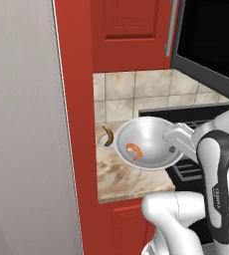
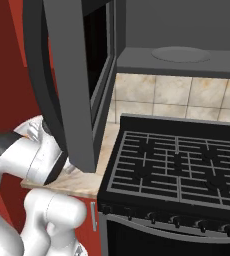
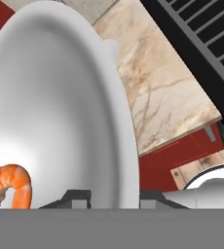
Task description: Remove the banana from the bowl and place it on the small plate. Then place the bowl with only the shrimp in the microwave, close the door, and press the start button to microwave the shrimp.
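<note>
bowl (image 1: 151, 142) rim sits pinched between the gripper's (image 3: 115, 197) closed-in fingers, shrimp (image 1: 134, 150) inside.

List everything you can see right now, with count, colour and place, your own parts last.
Shiny silver metal bowl: one, over the marble counter, rim pinched by the hand.
Curled orange shrimp: one, inside the bowl.
Brownish-yellow banana: one, left of the bowl, on a plate mostly hidden behind it.
Dark grey microwave: one, above the stove, interior visible.
Dark microwave door: one, swung open.
Black gas stove: one, right of the counter.
Red cabinets: around the counter.
Hand: one, shut on the bowl's rim.
</note>
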Available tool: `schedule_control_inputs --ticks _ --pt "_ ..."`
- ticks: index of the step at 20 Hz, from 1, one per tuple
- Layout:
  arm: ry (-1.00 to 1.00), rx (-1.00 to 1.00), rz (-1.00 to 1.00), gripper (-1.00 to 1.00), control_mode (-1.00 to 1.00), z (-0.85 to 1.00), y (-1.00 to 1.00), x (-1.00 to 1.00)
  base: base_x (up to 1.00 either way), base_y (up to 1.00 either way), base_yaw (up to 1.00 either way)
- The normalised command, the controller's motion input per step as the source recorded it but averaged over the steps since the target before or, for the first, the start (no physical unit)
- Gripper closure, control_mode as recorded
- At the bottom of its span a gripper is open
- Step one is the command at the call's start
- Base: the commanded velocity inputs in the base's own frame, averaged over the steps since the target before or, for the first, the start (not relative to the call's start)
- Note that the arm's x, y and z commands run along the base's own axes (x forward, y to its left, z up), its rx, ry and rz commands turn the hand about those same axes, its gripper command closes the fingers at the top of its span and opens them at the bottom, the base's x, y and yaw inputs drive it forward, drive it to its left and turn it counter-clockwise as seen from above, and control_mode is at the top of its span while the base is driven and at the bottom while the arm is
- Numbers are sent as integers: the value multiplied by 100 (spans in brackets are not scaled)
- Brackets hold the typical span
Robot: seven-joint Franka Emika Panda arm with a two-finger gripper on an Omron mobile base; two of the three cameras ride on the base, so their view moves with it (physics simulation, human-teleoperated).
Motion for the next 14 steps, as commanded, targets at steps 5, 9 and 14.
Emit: schedule_control_inputs --ticks 5,9,14 --pt "12 -1 0 100 -100 -21 4 -6 0 0 0" --pt "0 0 -3 100 100 -15 9 -36 -50 1 -6" --pt "0 0 0 100 100 0 0 0 -100 -4 -23"
